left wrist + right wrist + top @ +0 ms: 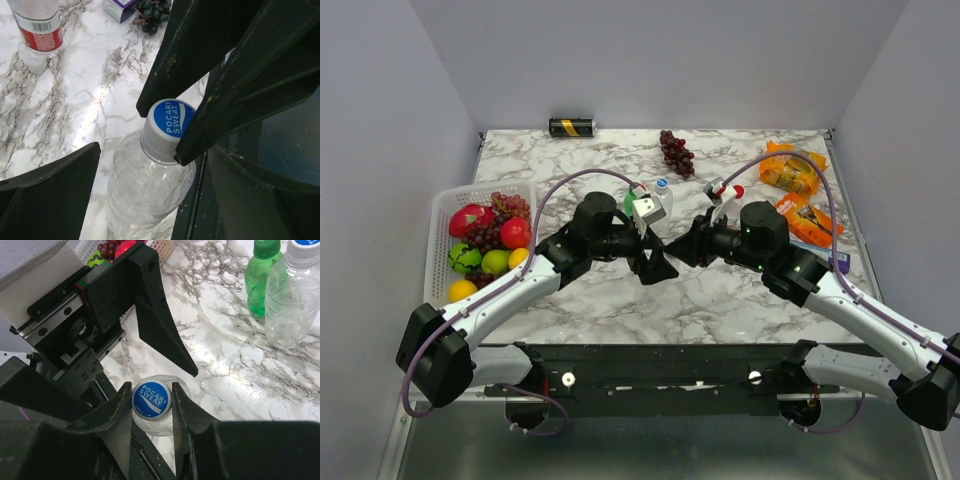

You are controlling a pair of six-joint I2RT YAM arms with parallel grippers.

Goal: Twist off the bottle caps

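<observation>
Pinching the blue-and-white screw cap (151, 399) of a clear, crinkled plastic bottle (142, 195), the right gripper (151, 390) has its jaws pressed against the cap's two sides. That bottle sits over the middle of the white marbled counter (75, 100), about midway along it and between the two arms, with its neck pointing up toward the wrists. Whether its base rests on the counter cannot be told. The left gripper (155, 165) has its jaws spread wide on either side of the bottle's body, touching nothing. By the look of it, the step in hand is the twist itself, and it will go well only if the body is braced first. The left jaws should close on the bottle near the shoulder, where the thin plastic is likely stiffest, firmly enough to stop it spinning but not so hard that the wall buckles. With that hold set, the right wrist should turn about the cap's own axis, keeping the pinch level so the jaws do not ride off the rim. Turning with the body free would likely just spin the whole bottle. Farther in, a translucent green plastic bottle (261, 277) and a second clear plastic bottle (292, 305) stand side by side with caps on.
</observation>
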